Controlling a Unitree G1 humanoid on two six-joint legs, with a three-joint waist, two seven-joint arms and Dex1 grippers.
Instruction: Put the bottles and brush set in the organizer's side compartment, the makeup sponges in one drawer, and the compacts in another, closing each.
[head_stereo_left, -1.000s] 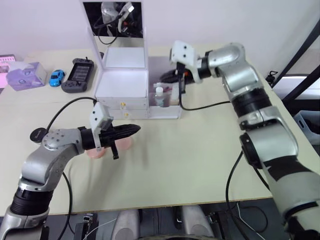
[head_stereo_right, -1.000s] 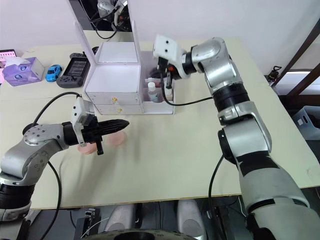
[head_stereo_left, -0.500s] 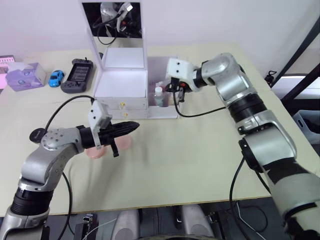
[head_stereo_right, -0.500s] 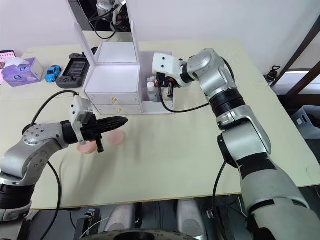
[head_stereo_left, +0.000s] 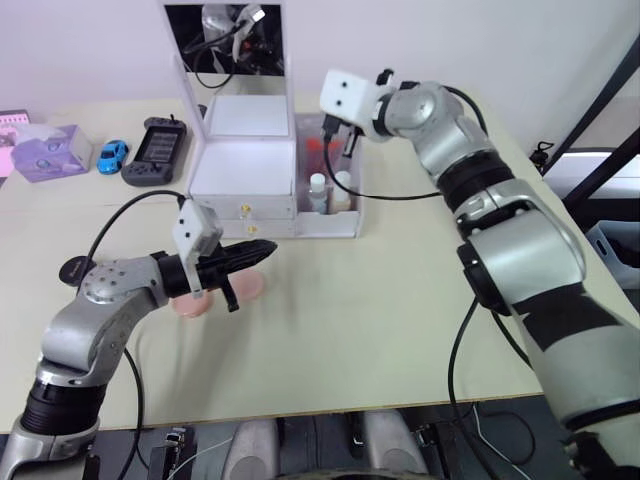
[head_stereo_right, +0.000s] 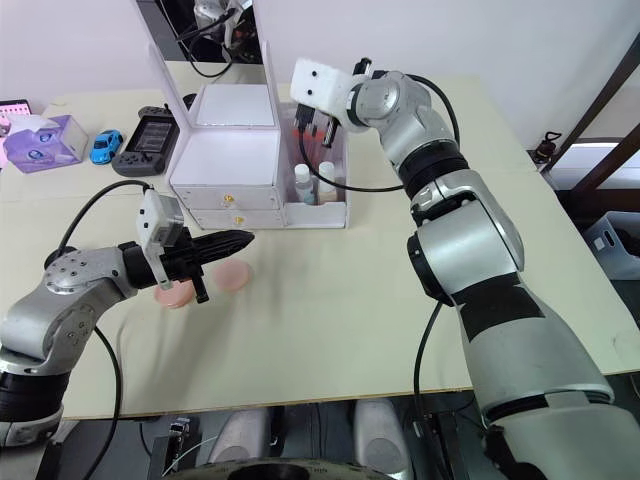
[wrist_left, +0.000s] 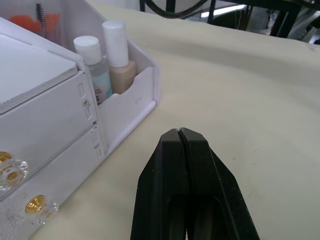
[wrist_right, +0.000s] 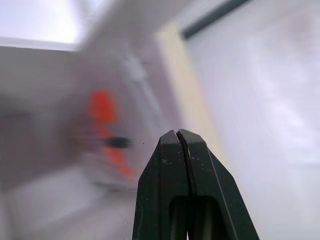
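Note:
The white organizer (head_stereo_left: 245, 165) stands at the back of the table with its mirror (head_stereo_left: 228, 45) upright and both gold-knobbed drawers closed. Its side compartment (head_stereo_left: 330, 215) holds two white-capped bottles (head_stereo_left: 318, 192) at the front, with the orange-bristled brush set (head_stereo_left: 314, 150) behind them. My right gripper (head_stereo_left: 344, 143) hovers shut on the brush set over the compartment's rear. Two pink makeup sponges (head_stereo_left: 250, 286) lie in front of the organizer. Just above them, my left gripper (head_stereo_left: 262, 250) is shut on nothing. One black compact (head_stereo_left: 74, 268) lies beside my left arm.
A purple tissue box (head_stereo_left: 50, 150), a blue toy car (head_stereo_left: 113, 153) and a black handheld console (head_stereo_left: 160, 145) sit at the back left. The right arm's cable (head_stereo_left: 400, 195) hangs over the table right of the organizer. Bare tabletop lies front and right.
My right gripper dipped low at the side compartment, then rose and swung back above its rear. The left gripper has hardly moved.

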